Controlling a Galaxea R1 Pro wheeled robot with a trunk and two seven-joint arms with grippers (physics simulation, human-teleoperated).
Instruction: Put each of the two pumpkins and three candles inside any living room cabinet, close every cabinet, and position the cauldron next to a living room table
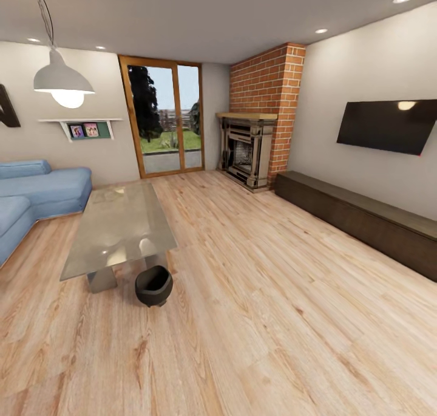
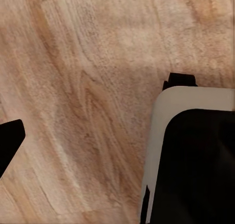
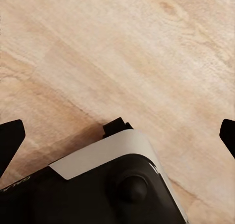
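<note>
Head view: a living room with a pale wood plank floor (image 1: pixel 273 319), seen from standing height.
Cauldron: the round matte-black pot with a wide mouth (image 1: pixel 153 286) sits on the floor, just beside the near corner of the worktop.
Worktop: the low rectangular coffee table with a glossy glass top and grey metal base (image 1: pixel 118 229) stands beside a blue sofa (image 1: pixel 36 191).
Cabinet: the long, low dark-brown wooden unit (image 1: pixel 364 220) runs along the right wall under a black wall-mounted television (image 1: pixel 388 126); its fronts look shut.
Pumpkins and candles: none can be made out.
Left claw: only one dark fingertip (image 2: pixel 9 143) shows over floor; I cannot tell its state.
Right claw (image 3: pixel 117 136): fingertips well apart, holding nothing, above floor and the robot's grey-and-black base (image 3: pixel 105 185).
Risk: judging by position, driving close past the pot could knock it away from the worktop.
</note>
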